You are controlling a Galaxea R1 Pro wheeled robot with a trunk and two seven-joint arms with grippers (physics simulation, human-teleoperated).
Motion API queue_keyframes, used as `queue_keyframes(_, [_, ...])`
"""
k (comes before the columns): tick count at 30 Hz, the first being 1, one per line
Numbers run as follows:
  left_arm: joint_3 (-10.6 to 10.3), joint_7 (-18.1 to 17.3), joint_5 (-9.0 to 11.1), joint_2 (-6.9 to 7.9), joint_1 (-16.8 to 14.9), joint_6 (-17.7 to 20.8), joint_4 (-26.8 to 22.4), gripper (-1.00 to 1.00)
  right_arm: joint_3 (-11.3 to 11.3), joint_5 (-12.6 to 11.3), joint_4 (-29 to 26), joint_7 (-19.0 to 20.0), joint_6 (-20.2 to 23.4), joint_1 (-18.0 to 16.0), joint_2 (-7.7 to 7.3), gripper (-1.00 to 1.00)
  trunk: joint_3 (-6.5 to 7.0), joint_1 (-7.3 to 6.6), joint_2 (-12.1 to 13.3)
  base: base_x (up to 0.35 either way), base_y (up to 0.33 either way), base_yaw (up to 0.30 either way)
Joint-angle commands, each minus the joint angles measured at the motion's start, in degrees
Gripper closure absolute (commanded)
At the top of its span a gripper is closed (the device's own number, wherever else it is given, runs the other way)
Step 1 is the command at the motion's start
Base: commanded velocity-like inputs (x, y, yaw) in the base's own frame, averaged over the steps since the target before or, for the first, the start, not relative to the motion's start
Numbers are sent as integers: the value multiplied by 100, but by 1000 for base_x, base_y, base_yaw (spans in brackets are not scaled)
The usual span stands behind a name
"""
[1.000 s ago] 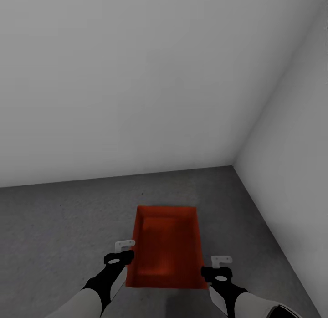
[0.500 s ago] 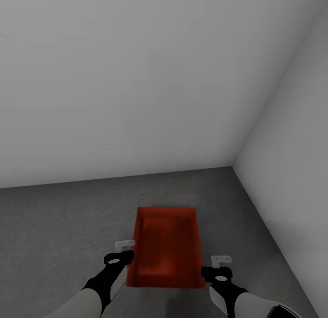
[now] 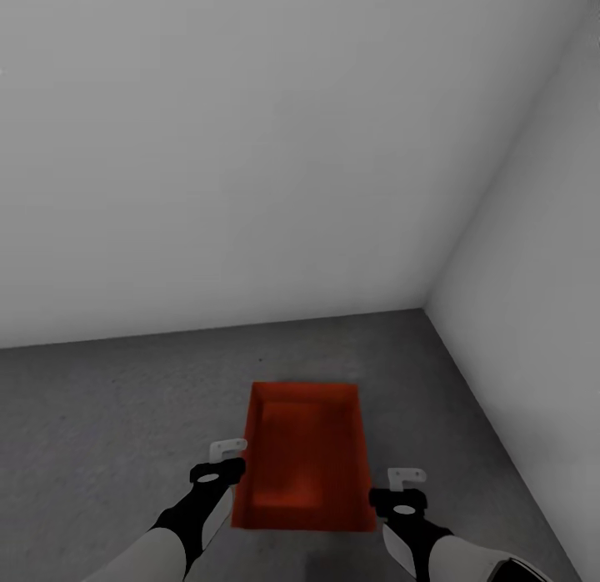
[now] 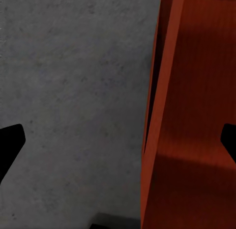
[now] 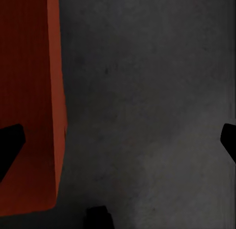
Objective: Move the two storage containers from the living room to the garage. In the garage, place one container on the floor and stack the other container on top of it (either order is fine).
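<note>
Orange-red storage container (image 3: 304, 457) resting on grey concrete floor (image 3: 108, 415), near the corner of the white walls (image 3: 250, 148). Possibly two bins nested; cannot tell. Left gripper (image 3: 223, 461) and right gripper (image 3: 402, 489) flanking the container's long sides, both spread wide, holding nothing. Judged light, stiff, thin-walled, somewhat slick. Best taken by pinching the opposite long rims.
</note>
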Motion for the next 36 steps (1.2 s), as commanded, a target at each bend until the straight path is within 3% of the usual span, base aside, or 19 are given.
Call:
queue_keyframes(1, [1,16,30,-2,0,28,-11,-100,48,-61,3,-29,-21,-3,2,-100,5,0,-3,0,0,0])
queue_keyframes(9, [5,37,30,-2,0,28,-6,-100,46,-61,3,-54,-21,-3,2,-100,77,0,-3,-20,0,0])
queue_keyframes(27, [9,-7,30,-2,0,29,-9,-100,50,-61,3,-55,-19,-2,2,-100,233,0,-3,-307,0,0])
queue_keyframes(36, [1,-15,30,-2,0,28,-6,-100,50,-61,3,-76,-21,-3,2,-100,259,0,-3,-58,0,0])
